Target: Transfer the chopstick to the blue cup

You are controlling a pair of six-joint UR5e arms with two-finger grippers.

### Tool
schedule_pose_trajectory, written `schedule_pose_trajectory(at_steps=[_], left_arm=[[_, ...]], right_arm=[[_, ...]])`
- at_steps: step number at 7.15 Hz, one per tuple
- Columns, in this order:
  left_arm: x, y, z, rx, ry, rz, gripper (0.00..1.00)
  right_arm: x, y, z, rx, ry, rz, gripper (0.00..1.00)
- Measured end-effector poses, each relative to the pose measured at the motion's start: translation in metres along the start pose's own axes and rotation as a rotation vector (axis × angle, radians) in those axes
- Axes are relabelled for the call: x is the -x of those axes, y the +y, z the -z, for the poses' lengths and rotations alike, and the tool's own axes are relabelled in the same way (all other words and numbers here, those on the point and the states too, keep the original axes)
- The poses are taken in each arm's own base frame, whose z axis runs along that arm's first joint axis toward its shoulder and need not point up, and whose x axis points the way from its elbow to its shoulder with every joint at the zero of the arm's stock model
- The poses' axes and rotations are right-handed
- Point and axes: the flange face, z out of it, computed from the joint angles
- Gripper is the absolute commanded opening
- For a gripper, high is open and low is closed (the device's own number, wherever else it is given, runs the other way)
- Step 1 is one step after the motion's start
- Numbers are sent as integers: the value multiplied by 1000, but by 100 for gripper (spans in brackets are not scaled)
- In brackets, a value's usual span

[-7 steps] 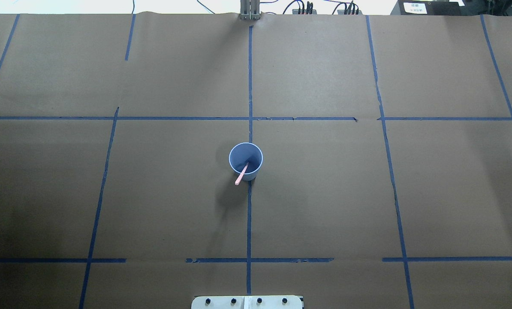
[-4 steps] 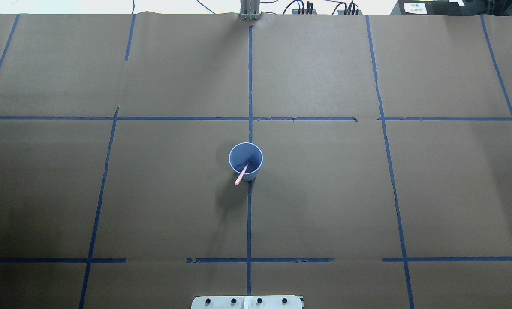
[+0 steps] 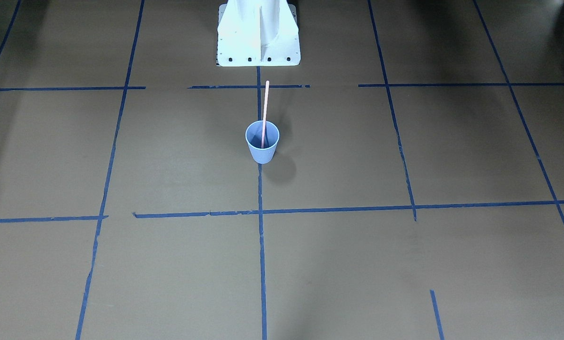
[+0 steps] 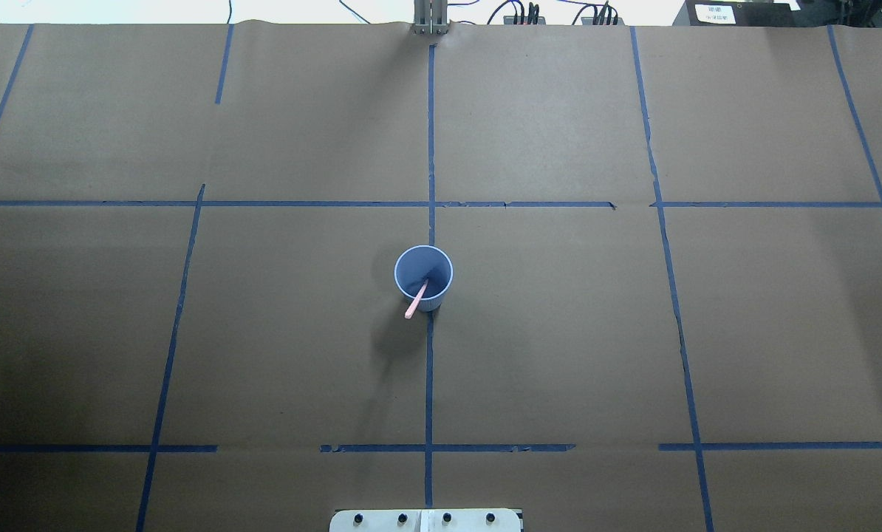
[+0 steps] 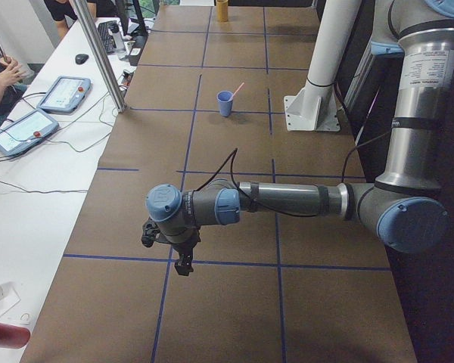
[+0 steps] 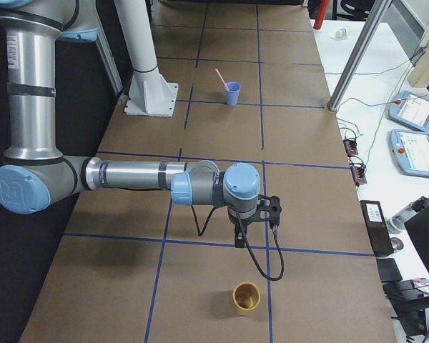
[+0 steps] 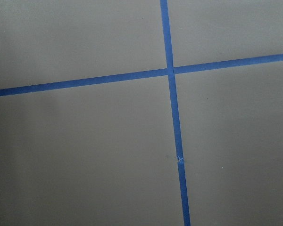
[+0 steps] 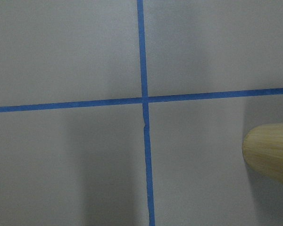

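Thin pale pink chopstick (image 3: 265, 106) leaning in ribbed light blue paper cup (image 3: 262, 152); finger gap of left gripper (image 5: 184, 266) and right gripper (image 6: 239, 241) unclear.

You see a surface (image 4: 559, 332) covered in matt brown paper, faintly creased. The blue tape lines (image 4: 429, 384) on it look thin and dull, and are torn in places. The blue cup (image 3: 262, 153) looks like matt paper with fine vertical ribs. The chopstick (image 3: 265, 106) is smooth and pale pink. The tan cup (image 8: 271, 153) shows a fine, wood-like grain. The left arm (image 5: 287, 200) has a satin grey metal tube and smooth blue caps. The white mount (image 3: 258, 33) is glossy.
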Motion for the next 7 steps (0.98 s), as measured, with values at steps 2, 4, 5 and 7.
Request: schedule_pose_trajectory(at_steps=[2,4,5,7], left_arm=[[9,17,-5,-6,5,-14,100],[12,22,-5,-12,5,-17,100],[12,22,-5,-13,5,-17,100],[12,22,-4,-13,4,-16,100]], right_arm=[[0,0,0,0,-1,7,100],[0,-1,-1,1,0,8,100],[0,-1,-1,1,0,8,100],[0,-1,-1,2,-1,9,100]])
